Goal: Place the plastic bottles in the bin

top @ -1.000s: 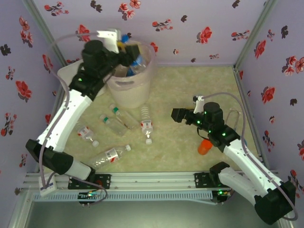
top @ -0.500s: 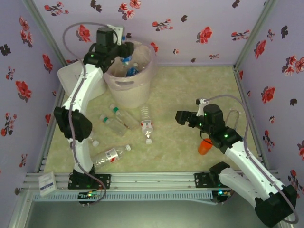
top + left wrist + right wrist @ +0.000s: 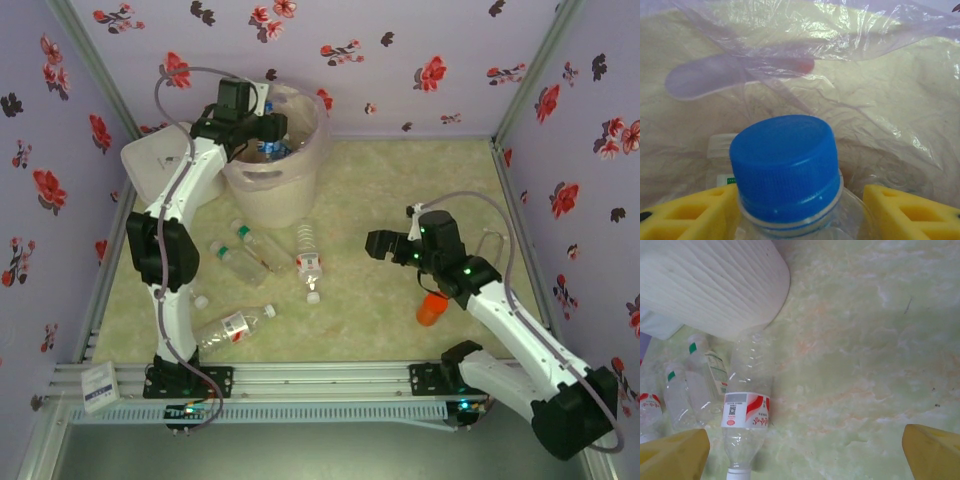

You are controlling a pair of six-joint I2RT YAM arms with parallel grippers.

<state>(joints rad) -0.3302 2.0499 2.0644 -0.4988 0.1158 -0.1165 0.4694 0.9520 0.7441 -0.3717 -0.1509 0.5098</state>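
The left gripper (image 3: pixel 262 128) pinches a blue-capped bottle (image 3: pixel 785 165) over the bin (image 3: pixel 272 195), cap pointing up; release should suffice. The right gripper (image 3: pixel 378 245) hangs spread.

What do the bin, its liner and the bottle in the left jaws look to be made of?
The bin: opaque pale plastic, matte, by its wavy-ridged moulded wall. The liner: thin clear film, glossy and crinkled. The blue-capped bottle: clear, probably plastic, body; ribbed opaque blue cap, likely plastic.
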